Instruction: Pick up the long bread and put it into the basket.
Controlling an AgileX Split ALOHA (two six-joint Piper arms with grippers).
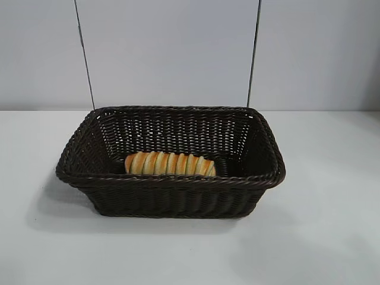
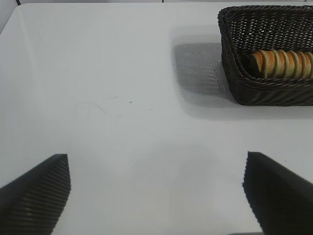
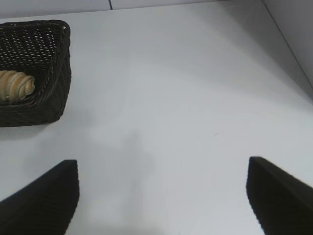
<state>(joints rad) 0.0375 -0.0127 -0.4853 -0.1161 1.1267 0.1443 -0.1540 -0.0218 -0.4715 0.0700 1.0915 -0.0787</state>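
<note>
The long bread (image 1: 170, 163), golden with orange-brown ridges, lies inside the dark woven basket (image 1: 172, 183) against its near wall. Neither arm shows in the exterior view. From the left wrist, the basket (image 2: 254, 88) and the bread (image 2: 286, 63) are far off, and my left gripper (image 2: 156, 164) hangs open over bare table. From the right wrist, a corner of the basket (image 3: 54, 98) with one end of the bread (image 3: 17, 84) shows. My right gripper (image 3: 164, 169) is open too, with nothing between its fingers.
The white table (image 1: 332, 237) stretches around the basket on all sides. A pale wall with two thin dark vertical lines (image 1: 84, 56) stands behind it.
</note>
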